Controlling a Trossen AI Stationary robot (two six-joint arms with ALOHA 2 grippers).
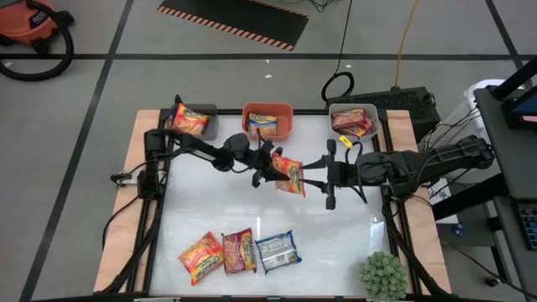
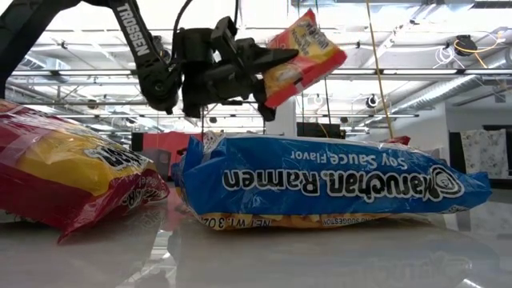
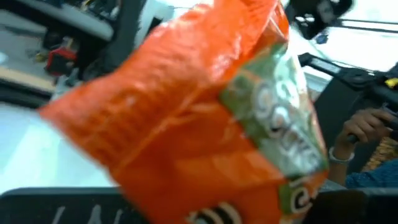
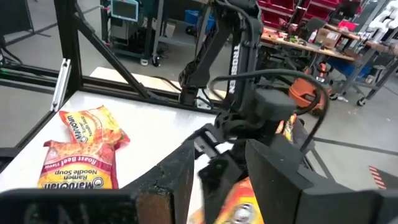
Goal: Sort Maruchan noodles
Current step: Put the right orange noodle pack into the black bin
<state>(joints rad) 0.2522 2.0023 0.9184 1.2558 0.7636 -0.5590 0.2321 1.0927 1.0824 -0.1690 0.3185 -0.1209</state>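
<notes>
Orange crinkled plastic fills the middle of the left wrist view: the orange-yellow flat ramen packet (image 3: 199,118) is blurred there and hides that arm's own fingers, though the high and low views show the left pincer (image 1: 270,170) pinching one edge of it in mid-air, above the middle of the white glossy surface (image 1: 336,235). From the grip the packet's long axis slants, in the low view rising up and away from the fingers. Facing it just beyond the packet's other side, the right pincer (image 1: 329,174) stands spread, apart from the plastic. Well below and nearer the front edge than both pincers lie three more packets side by side: orange-yellow (image 1: 201,256), red-and-yellow (image 1: 239,250) and blue-and-white (image 1: 278,251). Three small bins (image 1: 268,110) behind the pincers each hold packets, partly cut off by their walls. Beyond the surface is a workshop with benches, and a person's hand (image 3: 367,124) shows at one edge.
</notes>
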